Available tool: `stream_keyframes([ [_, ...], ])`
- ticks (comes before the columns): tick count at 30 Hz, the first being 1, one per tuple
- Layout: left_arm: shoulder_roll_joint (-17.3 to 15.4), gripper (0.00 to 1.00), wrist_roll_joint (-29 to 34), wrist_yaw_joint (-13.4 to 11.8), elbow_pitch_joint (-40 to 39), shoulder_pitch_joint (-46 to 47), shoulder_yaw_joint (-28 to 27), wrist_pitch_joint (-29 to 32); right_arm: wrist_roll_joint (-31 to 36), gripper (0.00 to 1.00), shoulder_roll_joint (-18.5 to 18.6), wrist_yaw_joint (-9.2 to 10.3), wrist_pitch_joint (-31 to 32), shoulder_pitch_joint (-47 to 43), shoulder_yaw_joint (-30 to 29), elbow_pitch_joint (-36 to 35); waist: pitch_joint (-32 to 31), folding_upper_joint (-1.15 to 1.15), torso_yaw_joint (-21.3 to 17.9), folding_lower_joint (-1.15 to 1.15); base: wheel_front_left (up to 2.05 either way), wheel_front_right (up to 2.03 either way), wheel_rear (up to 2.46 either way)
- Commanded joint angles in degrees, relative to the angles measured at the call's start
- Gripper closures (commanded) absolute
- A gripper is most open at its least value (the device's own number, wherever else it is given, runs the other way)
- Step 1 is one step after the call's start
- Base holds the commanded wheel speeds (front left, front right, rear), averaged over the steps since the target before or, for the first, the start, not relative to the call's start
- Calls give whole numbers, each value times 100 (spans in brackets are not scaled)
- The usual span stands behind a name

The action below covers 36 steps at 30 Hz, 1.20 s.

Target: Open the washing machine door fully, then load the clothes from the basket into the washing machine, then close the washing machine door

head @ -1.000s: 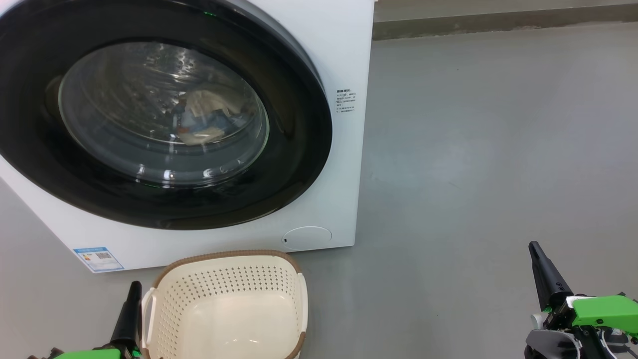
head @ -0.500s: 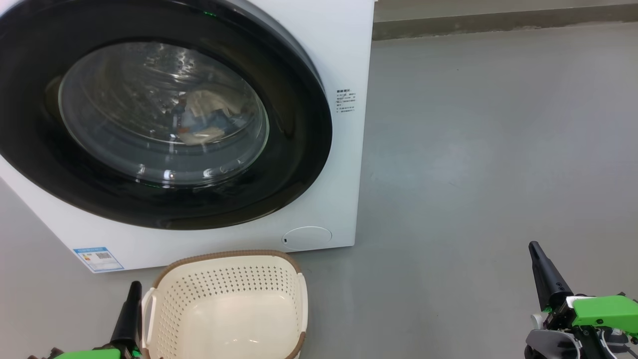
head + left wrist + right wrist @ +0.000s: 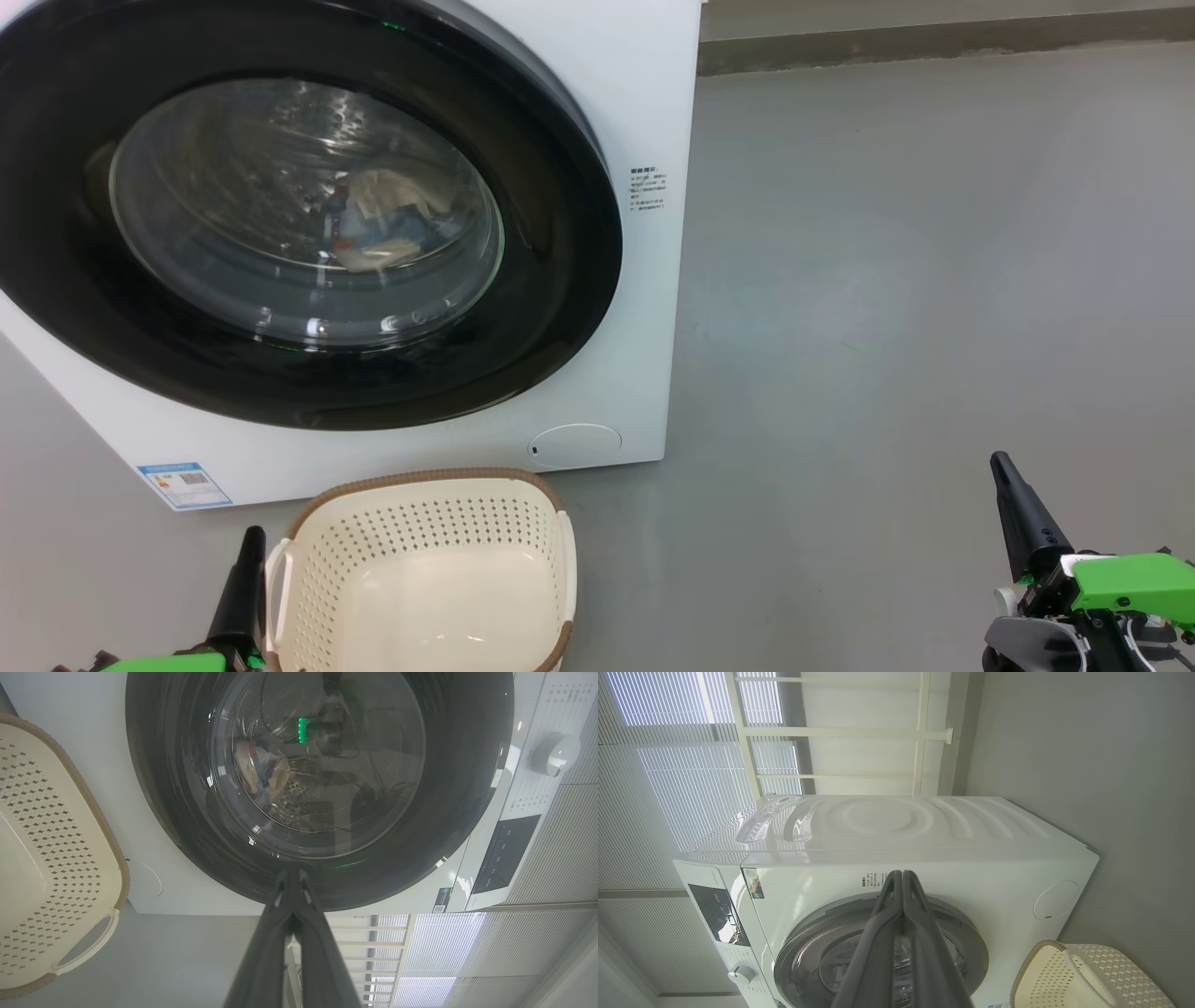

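1. Both end effectors are closed tight and hold nothing: your left end effector (image 3: 250, 541) is just beside the basket (image 3: 420, 478), and your right end effector (image 3: 1004, 467) is over the floor (image 3: 887, 280).
2. You can see the washing machine door (image 3: 551, 271) shut on the washing machine (image 3: 653, 112).
3. Your clothes (image 3: 383, 219) lie in the drum, behind the door's glass.

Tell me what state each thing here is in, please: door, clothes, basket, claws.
Washing machine door: shut.
Clothes: inside the drum.
Basket: empty, upright on the floor.
Left claw: shut, holding nothing.
Right claw: shut, holding nothing.
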State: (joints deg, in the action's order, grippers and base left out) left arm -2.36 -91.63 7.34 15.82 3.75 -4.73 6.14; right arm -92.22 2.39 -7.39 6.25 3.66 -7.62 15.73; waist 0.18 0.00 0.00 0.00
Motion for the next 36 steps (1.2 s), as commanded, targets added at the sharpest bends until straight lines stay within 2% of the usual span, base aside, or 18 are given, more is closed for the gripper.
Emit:
stream_keyframes([
  [1,-52,100,-53,14,-178,243,-180,36,6,100,49,-10,25,252,109,-170,0,0,0,0,0,0,0],
  [36,-52,100,-53,14,-178,243,-179,35,5,100,49,-10,24,252,109,-170,0,0,0,0,0,0,0],
])
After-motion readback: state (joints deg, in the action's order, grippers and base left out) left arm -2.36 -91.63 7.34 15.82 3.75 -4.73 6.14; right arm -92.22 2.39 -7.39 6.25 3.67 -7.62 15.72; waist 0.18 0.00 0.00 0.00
